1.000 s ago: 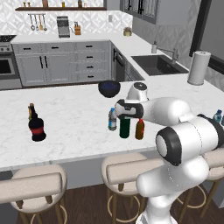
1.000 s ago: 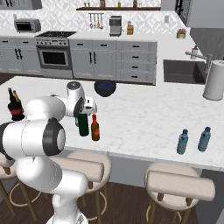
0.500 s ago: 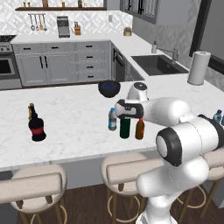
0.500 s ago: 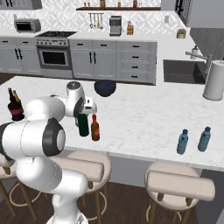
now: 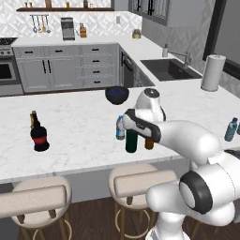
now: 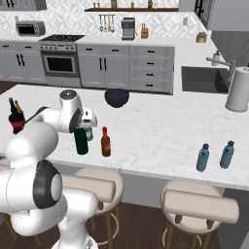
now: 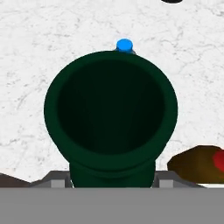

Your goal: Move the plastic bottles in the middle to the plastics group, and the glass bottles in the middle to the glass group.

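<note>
A tall dark green glass bottle [image 5: 131,141] stands mid-counter near the front edge. My gripper [image 5: 131,123] is over its top, shut on its neck. From the hand view I look straight down on the green bottle [image 7: 111,113], with grey finger pads [image 7: 57,181] pressed to its sides. Just right of it stands the amber bottle with a red top [image 5: 149,143] [image 6: 105,142] [image 7: 197,162]. The small clear water bottle [image 5: 120,128] [image 6: 89,132] stands behind, and its blue cap [image 7: 124,44] peeks past the green bottle. The green bottle [image 6: 80,141] sits under the gripper [image 6: 81,127].
A squat black red-labelled bottle [image 5: 39,137] [image 6: 16,120] and a slim brown one [image 5: 33,119] stand at the counter's left. Blue translucent bottles [image 6: 203,157] [image 6: 226,154] [image 5: 230,130] stand at the right. A dark bowl [image 5: 116,94] sits behind the middle group. A paper towel roll [image 5: 211,72] is by the sink.
The jaws have closed in on the green bottle's neck. The arm has moved, and the other bottles stand where they were.
</note>
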Robot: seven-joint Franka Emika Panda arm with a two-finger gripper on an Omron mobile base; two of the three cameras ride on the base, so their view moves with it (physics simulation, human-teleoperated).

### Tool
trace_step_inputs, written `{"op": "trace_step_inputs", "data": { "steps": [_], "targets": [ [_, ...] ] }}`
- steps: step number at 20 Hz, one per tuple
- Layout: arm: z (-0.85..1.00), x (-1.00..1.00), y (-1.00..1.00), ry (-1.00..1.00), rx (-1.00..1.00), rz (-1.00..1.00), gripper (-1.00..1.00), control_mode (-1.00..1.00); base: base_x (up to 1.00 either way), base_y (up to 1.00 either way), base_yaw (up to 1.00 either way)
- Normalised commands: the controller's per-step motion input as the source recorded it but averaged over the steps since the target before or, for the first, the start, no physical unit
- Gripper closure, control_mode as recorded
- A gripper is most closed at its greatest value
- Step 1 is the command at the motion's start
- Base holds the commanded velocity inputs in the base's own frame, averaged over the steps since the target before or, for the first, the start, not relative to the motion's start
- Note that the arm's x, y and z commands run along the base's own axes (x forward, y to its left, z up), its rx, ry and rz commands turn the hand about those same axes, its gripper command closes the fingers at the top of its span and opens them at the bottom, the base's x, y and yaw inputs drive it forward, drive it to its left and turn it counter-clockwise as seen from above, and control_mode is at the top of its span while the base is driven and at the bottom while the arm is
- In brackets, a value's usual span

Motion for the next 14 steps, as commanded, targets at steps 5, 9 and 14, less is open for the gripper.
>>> {"op": "trace_step_inputs", "data": {
  "steps": [5,9,14],
  "targets": [
    [0.32,-0.1,1.0,0.0,0.0,0.06,1.0,-1.0,0.0,0.0,0.0],
    [0.37,0.0,1.0,0.0,0.0,0.04,1.0,-1.0,0.0,0.0,0.0],
    [0.27,0.08,1.0,0.0,0.0,0.06,1.0,-1.0,0.0,0.0,0.0]
  ]
}}
